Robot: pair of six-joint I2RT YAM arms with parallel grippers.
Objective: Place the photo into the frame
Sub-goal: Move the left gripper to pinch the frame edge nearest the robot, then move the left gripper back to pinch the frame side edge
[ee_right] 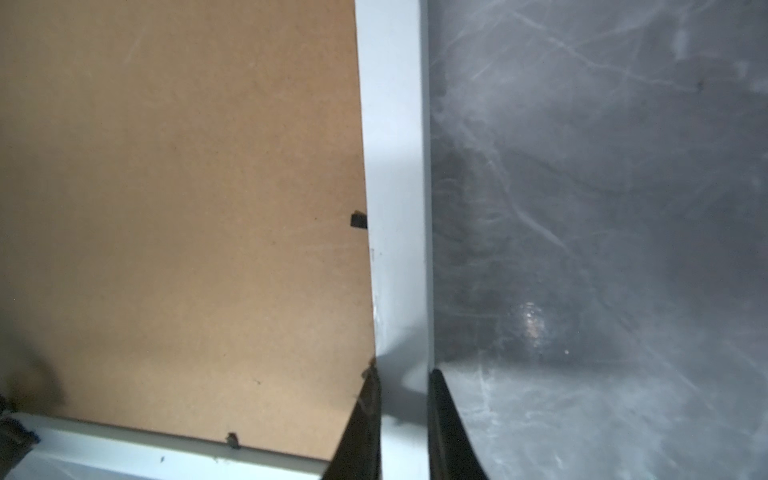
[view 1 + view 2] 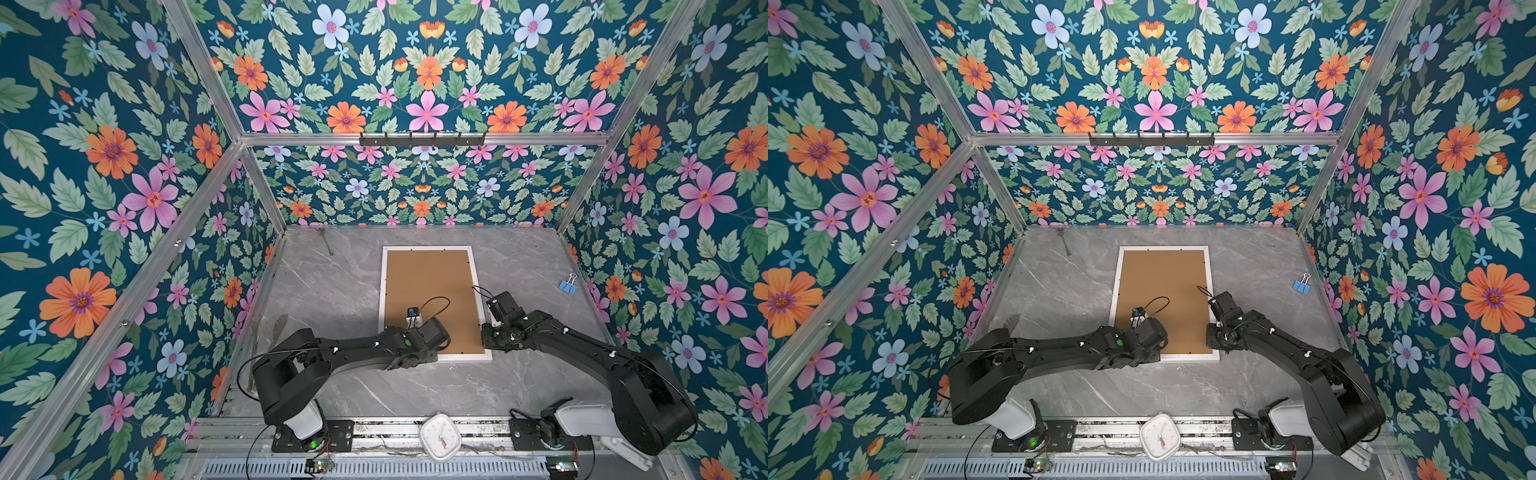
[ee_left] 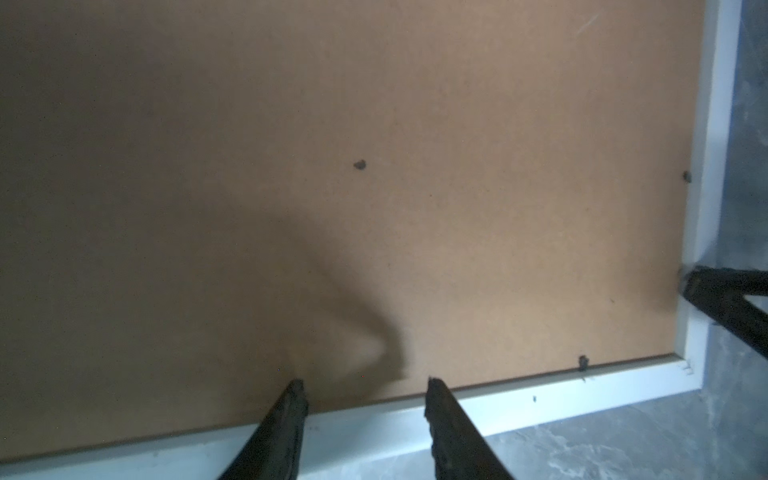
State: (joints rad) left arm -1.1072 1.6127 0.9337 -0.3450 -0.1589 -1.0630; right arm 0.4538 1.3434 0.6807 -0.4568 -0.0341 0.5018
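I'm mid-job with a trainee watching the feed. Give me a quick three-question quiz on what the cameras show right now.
1. True or false: the brown backing board lies within the white border of the frame.
2. What does the right gripper have between its jaws? A) the frame's right-hand rail, as the top views show it; B) the frame's near rail; C) nothing, it hangs over bare table.
3. Fill in: the left gripper sits at the board's near edge with its jaws ____.

Key: 1 true; 2 A; 3 open.
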